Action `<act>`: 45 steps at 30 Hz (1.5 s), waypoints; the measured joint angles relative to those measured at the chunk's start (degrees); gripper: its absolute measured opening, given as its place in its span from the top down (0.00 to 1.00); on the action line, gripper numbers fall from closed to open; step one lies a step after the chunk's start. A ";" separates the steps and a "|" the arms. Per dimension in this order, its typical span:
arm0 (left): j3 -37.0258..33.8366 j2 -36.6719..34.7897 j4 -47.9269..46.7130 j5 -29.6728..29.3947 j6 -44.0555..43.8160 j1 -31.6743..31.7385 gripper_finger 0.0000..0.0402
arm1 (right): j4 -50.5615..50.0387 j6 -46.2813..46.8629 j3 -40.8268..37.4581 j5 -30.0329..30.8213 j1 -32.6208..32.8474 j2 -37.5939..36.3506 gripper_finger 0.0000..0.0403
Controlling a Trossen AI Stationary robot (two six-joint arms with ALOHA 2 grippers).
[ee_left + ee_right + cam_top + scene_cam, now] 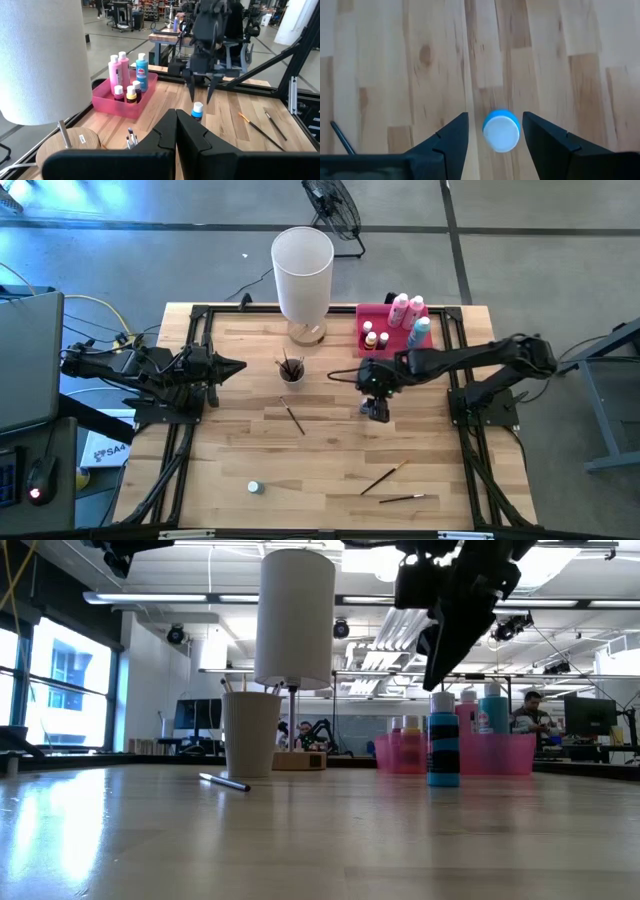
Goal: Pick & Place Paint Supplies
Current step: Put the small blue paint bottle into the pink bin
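My right tool [199,95] hangs above the tabletop [330,470] with its fingers [451,137] partly open and holding nothing. Directly under it, between the fingertips but not touched by them, a small blue paint bottle with a white cap [501,131] stands upright on the wood, just in front of the pink tray [120,106].

That tray holds two pink bottles [118,70], a taller teal bottle [141,71] and a few tiny ones with white caps [131,93]. Beside the tray, on its side nearer my left arm, stands a tall white cylinder [302,272] on a wooden base, and just in front of that a cup of brushes [291,368].

One paintbrush [294,419] lies on the wood just beyond the cup from the tray. Two more [390,485] lie well apart from the tray, near the front edge. Another tiny bottle [255,487] sits far from the tray, toward the front left.

My left tool [232,367] is closed tight and empty, waiting beside the cup.
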 joint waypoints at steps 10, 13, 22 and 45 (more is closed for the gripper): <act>0.00 0.00 -0.02 -0.02 0.00 0.00 1.00 | -0.81 -1.27 0.00 1.51 -0.26 1.16 0.55; 0.00 -0.01 -0.21 -0.02 0.00 0.00 1.00 | -1.12 -1.29 -0.01 0.97 -0.52 1.16 0.55; 0.02 -0.02 -3.22 -0.22 -3.00 0.00 1.00 | -0.46 -1.27 -2.90 0.38 -0.48 1.16 0.55; 0.02 -0.02 -4.28 -0.17 -4.26 0.00 1.00 | 4.06 -1.29 -4.57 -0.04 -0.52 1.16 0.55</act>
